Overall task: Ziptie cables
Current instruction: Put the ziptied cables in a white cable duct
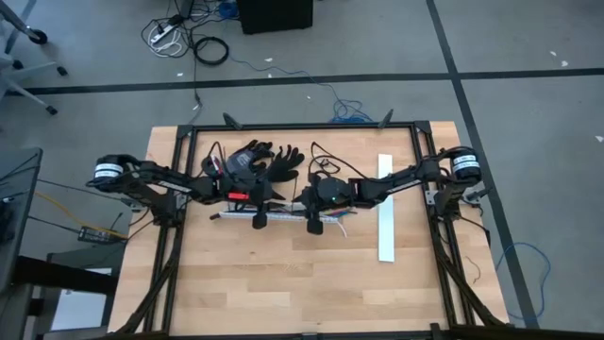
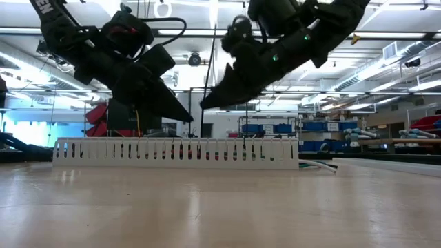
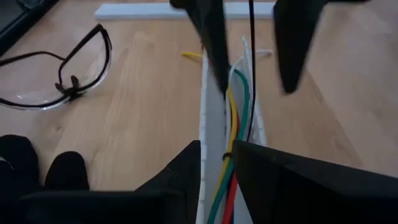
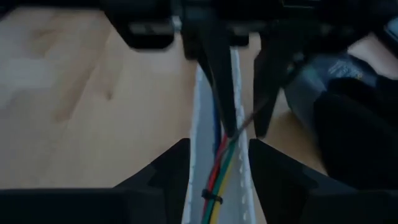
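The main risk: both grippers are above the same long white slotted plastic channel [image 1: 283, 215], close together and facing each other, so a small drift along it could knock fingertips together. A finger could also snag a wire and pull it out of the trough, or push the thin black tie [image 3: 227, 155] off its place.

The left gripper [image 3: 217, 163] sits over the channel's middle in the high view, its fingers standing apart above the trough, clear of its walls. The right gripper [image 4: 219, 155] is close beside it, likewise spread above the channel, gripping nothing that shows.

The bundle of thin coloured wires [image 3: 231, 134], green, yellow and red showing, lies lengthwise inside the channel, with the tie looped around it. A few wire ends [image 2: 318, 165] poke out at one end.

A second white strip [image 1: 385, 210] lies at 3 o'clock, holding nothing.
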